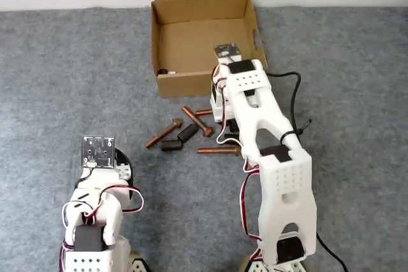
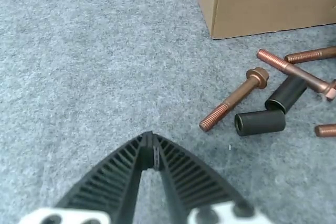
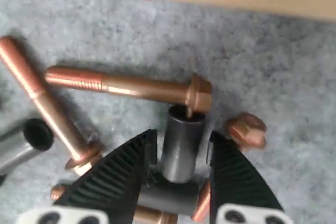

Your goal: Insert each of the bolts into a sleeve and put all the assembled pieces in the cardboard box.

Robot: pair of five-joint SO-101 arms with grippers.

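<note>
Copper-coloured flanged bolts and black cylindrical sleeves lie scattered on your grey carpeted worktop, just in front of the open cardboard box. Your right end effector straddles one dark sleeve, jaws parted around it. Your left end effector sits closed and empty, apart from the pile.

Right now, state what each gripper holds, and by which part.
Nothing held: left gripper shut, empty; right gripper open astride a sleeve, around its middle, apparently not clamping.

Cardboard box: far side of table. Bolts and sleeves: clustered just before the box's front wall. Left gripper: well before the box, leftward.
</note>
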